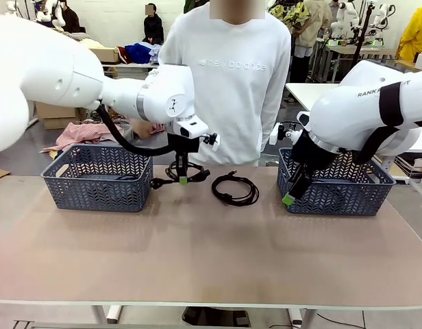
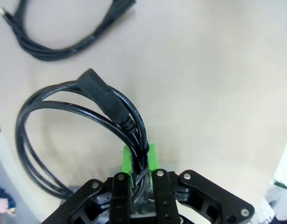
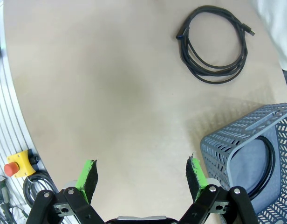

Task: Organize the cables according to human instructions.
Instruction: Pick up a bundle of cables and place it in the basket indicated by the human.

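Observation:
My left gripper (image 1: pixel 183 179) is shut on a coiled black cable (image 1: pixel 171 177) just right of the left basket (image 1: pixel 67 188), low over the table. In the left wrist view the green pads (image 2: pixel 152 156) pinch several strands of this cable (image 2: pixel 50 109), whose chunky plug (image 2: pixel 102 92) lies across the loop. A second coiled cable (image 1: pixel 235 188) (image 3: pixel 215 44) lies loose on the table's middle, in front of the person; part of it (image 2: pixel 50 44) also shows from the left wrist. My right gripper (image 1: pixel 288 199) (image 3: pixel 141 175) hangs open and empty by the right basket's (image 1: pixel 341 199) left front corner.
Dark cable coils lie inside the left basket (image 1: pixel 118 177) and the right basket (image 3: pixel 272 158). A person in a white sweatshirt (image 1: pixel 228 82) stands at the far edge. The near half of the table (image 1: pixel 211 260) is bare. A red stop button (image 3: pixel 11 168) sits beyond the table edge.

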Tool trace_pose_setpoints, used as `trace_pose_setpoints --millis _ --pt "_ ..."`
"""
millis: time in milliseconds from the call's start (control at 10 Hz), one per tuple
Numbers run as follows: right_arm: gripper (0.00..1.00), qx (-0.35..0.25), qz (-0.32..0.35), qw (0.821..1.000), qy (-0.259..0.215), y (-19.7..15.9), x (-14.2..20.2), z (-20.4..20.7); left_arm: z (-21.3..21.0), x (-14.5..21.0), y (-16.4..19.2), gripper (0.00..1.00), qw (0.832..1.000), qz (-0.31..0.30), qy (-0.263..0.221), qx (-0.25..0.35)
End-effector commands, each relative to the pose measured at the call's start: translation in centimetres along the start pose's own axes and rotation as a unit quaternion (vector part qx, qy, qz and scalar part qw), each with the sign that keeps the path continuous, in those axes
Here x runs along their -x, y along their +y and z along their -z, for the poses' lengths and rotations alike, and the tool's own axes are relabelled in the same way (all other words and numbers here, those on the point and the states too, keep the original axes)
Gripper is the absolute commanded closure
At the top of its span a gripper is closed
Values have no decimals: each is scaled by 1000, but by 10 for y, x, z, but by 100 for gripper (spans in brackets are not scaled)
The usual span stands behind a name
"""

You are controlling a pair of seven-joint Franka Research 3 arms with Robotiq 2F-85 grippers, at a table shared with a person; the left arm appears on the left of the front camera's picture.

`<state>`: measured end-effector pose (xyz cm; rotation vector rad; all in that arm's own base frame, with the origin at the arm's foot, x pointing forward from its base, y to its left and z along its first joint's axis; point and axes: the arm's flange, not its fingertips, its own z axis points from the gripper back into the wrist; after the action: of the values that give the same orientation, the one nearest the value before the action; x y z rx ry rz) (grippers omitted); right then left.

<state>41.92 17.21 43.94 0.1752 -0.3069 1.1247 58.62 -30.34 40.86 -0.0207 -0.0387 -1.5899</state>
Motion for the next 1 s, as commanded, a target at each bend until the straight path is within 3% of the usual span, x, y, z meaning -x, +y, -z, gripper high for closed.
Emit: trace_pose_setpoints --millis 0,500,900 --pt "0 6 1 1000 3 -1 -2 -2 -30 3 -4 100 999 22 13 -28" --pt "0 6 1 1000 3 -1 -2 -2 -115 22 -5 100 998 31 13 -56" --pt "0 6 1 1000 3 -1 -2 -2 -125 99 -14 100 997 18 5 -69"
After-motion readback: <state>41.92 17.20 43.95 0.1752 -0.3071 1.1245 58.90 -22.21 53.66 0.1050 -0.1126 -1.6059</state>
